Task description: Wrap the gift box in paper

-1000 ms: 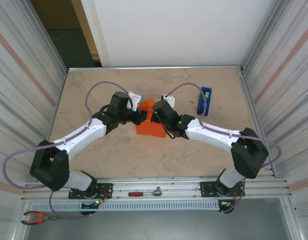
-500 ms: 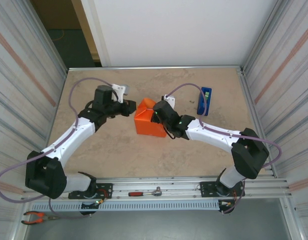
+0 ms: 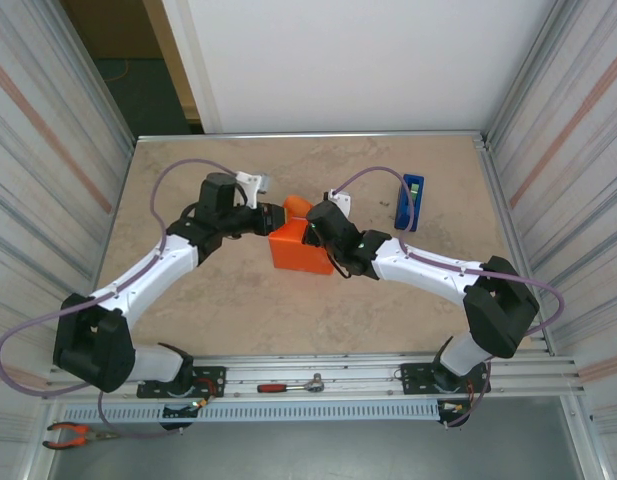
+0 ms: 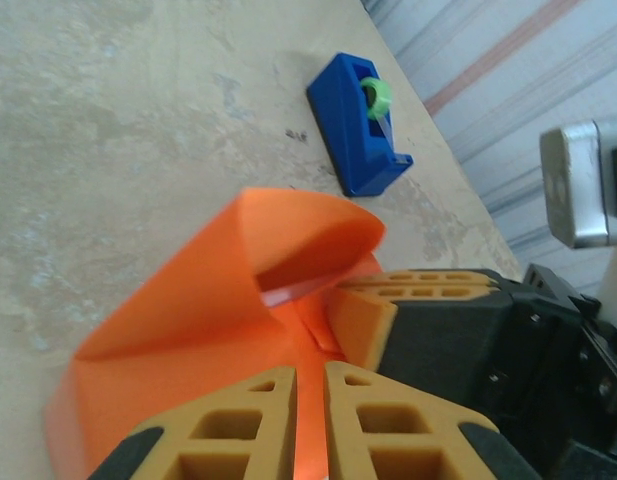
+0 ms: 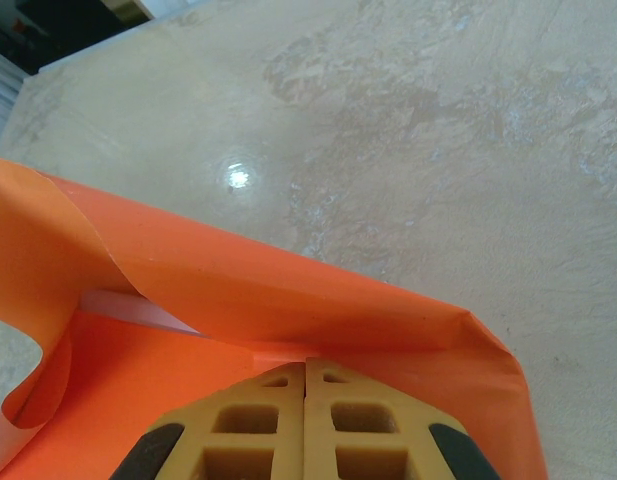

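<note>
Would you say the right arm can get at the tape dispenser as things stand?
Probably yes: bare table lies between the tape dispenser and the right end effector, though it is shut against the paper.

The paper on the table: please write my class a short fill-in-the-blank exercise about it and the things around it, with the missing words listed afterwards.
1. The paper is bright ___ in colour.
2. The tape dispenser has a body that is ___.
3. The roll of tape in it is ___.
4. The right gripper, at the paper, has its jaws ___.

Missing words: orange, blue, green, shut.
</note>
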